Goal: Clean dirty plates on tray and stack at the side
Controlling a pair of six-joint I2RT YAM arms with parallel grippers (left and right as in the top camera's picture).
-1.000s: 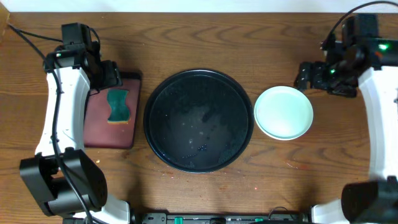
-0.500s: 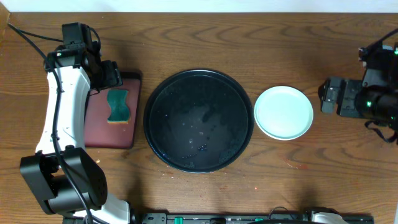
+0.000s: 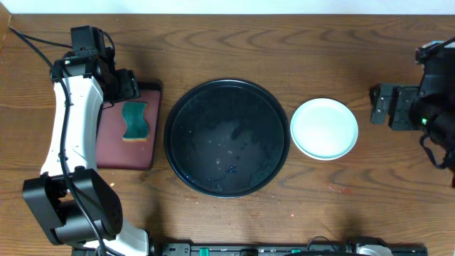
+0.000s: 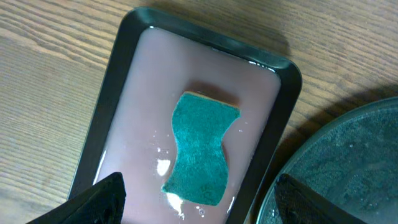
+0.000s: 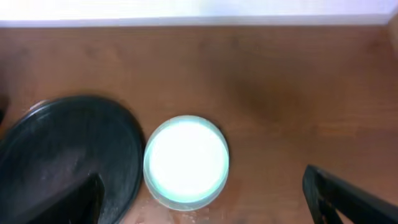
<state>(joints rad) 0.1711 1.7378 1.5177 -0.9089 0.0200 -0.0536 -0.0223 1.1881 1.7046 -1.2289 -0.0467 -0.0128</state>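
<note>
The black tray (image 3: 226, 136) sits mid-table, wet and with no plates on it; it also shows in the right wrist view (image 5: 68, 155) and the left wrist view (image 4: 354, 162). A pale turquoise plate (image 3: 324, 128) lies on the bare wood right of the tray; layered rims hint at a stack, and what lies under it is hidden. It looks bright white in the right wrist view (image 5: 185, 160). No yellow plate shows. My right gripper (image 3: 377, 105) is open and empty, right of the plate. My left gripper (image 3: 132, 89) is open and empty above the red tray.
A dark red rectangular tray (image 3: 114, 142) lies left of the black tray and holds a green sponge (image 3: 134, 120) in a film of water. In the left wrist view the sponge (image 4: 200, 152) lies between my open fingers. Small red specks mark the wood (image 3: 341, 189) below the plate.
My right arm has pulled back to the right, away from the plate, and turned. The left arm, sponge, tray and plate have not moved.
</note>
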